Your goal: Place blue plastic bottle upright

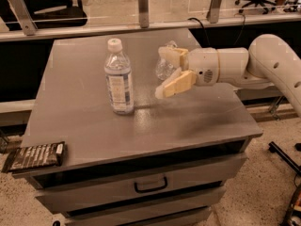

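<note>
camera view: the blue plastic bottle [119, 81] is standing upright, white cap on top, on the matte grey cabinet top [84, 121]. the gripper [160, 73] is hovering to its right, apart from it, tan fingers [176, 84] spread and holding nothing. thin-walled, smooth and probably light, the bottle is likely yielding under a squeeze, so the labelled mid-body is looking like the safest hold. a smaller dented clear bottle [166, 68] is sitting behind the fingers.

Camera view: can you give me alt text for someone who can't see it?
A blue plastic bottle stands upright on a gray table, free of the gripper, which hangs open just right of it in the picture. A smaller clear bottle sits behind the gripper, and a dark packet lies at the table's front left corner.
</note>
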`<action>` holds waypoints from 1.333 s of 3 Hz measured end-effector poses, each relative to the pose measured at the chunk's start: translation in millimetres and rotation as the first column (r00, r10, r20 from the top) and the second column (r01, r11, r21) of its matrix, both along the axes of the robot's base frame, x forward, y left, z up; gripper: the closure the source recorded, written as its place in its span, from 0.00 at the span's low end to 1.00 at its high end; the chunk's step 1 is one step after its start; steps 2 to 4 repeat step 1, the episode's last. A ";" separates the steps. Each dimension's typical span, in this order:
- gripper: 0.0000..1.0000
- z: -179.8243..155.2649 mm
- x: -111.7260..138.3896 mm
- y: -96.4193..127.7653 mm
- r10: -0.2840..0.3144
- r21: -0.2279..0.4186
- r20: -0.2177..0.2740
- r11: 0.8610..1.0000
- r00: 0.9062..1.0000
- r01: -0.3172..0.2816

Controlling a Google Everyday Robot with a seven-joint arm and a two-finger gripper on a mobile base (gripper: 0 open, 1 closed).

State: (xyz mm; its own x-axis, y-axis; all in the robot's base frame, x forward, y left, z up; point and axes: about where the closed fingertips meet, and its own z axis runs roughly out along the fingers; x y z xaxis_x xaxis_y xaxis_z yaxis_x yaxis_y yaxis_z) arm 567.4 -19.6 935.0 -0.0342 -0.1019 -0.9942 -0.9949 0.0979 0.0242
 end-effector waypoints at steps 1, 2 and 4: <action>0.00 -0.2 0.2 -0.9 -0.003 -0.005 -0.005 1.000 1.000 0.003; 0.00 -0.2 0.2 -0.9 -0.003 -0.005 -0.005 1.000 1.000 0.003; 0.00 -0.2 0.2 -0.9 -0.003 -0.005 -0.005 1.000 1.000 0.003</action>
